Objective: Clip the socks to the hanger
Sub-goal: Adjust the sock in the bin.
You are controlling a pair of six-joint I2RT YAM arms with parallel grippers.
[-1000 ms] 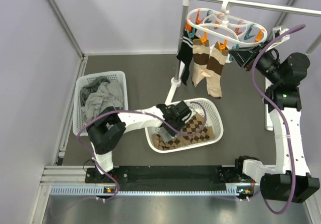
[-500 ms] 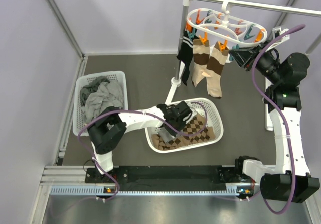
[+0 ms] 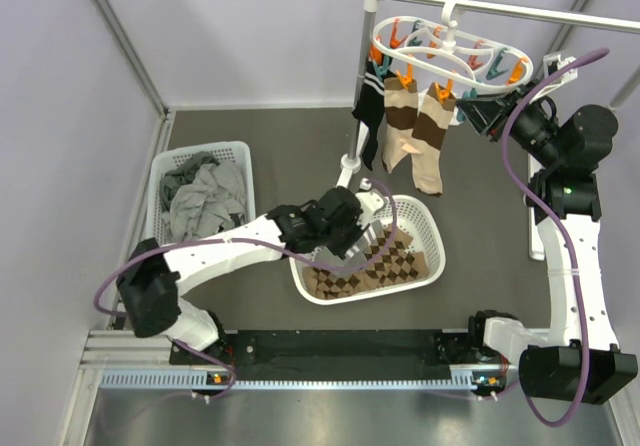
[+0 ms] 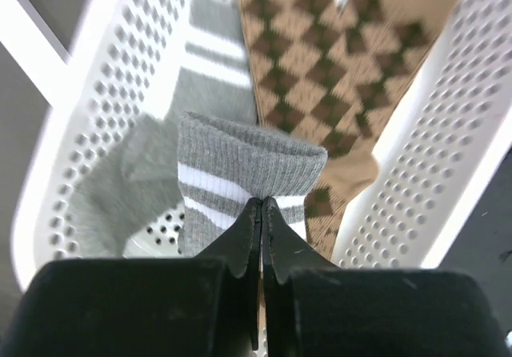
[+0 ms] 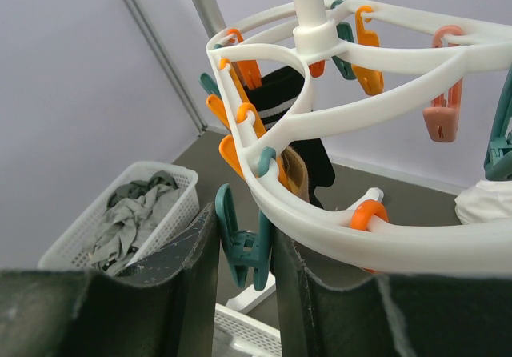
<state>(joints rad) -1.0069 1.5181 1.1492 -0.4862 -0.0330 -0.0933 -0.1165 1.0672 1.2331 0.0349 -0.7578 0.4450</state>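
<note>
Over the dark counter's (image 3: 250,126) white basket (image 4: 448,157), left jaws clamp a grey striped sock (image 4: 248,161), which next needs lifting to the hanger's (image 5: 416,249) teal peg (image 5: 240,253), pinched between right jaws.

hanger (image 5: 320,225): white, hanging | black sock (image 3: 366,116), tan socks (image 3: 432,126): clipped | grey sock (image 4: 248,169): striped cuff upright

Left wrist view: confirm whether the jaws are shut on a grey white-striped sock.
Yes, the jaws of the left gripper pinch the grey white-striped ribbed sock at its cuff.

Pale lilac walls (image 3: 240,26) enclose a dark grey floor (image 3: 270,131), evenly lit, with a white rail stand (image 3: 370,6).
</note>
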